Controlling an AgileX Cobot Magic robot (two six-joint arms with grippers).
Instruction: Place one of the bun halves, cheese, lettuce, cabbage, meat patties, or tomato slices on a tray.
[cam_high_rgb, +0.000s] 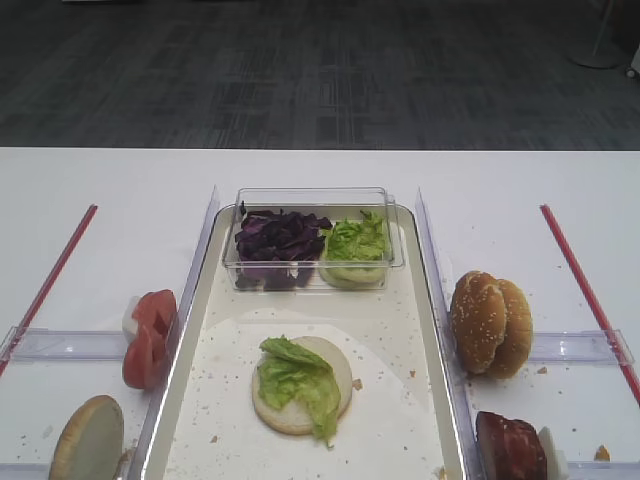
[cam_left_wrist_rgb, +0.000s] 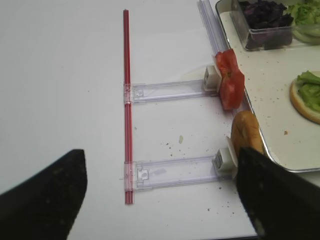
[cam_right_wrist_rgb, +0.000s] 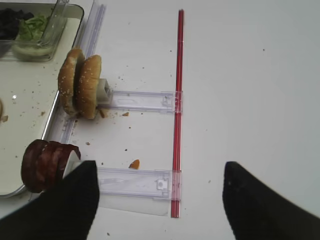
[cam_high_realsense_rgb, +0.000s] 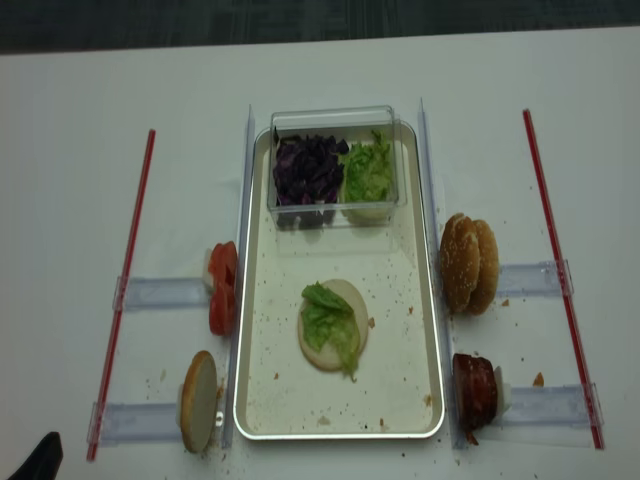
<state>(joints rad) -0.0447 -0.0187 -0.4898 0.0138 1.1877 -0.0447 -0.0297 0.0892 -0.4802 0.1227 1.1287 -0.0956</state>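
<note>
The silver tray (cam_high_rgb: 395, 330) lies in the middle. On it a pale bun half (cam_high_rgb: 342, 372) carries a lettuce leaf (cam_high_rgb: 293, 375). A clear tub at the tray's far end holds purple cabbage (cam_high_rgb: 278, 240) and more lettuce (cam_high_rgb: 356, 240). Tomato slices (cam_left_wrist_rgb: 230, 82) and a bun half on edge (cam_left_wrist_rgb: 245, 132) stand left of the tray. Right of it stand two sesame buns (cam_right_wrist_rgb: 80, 82) and meat patties (cam_right_wrist_rgb: 45, 162). Cheese is out of view. My left gripper (cam_left_wrist_rgb: 160, 200) is open over a clear rail, as is my right gripper (cam_right_wrist_rgb: 157, 200), whose left finger is beside the patties.
Clear plastic rails (cam_right_wrist_rgb: 135, 182) run out from the tray's sides to red strips (cam_right_wrist_rgb: 177, 100) on the white table (cam_high_rgb: 110, 190). Crumbs speckle the tray's bottom and the table near the buns. The table's far edge meets a dark floor.
</note>
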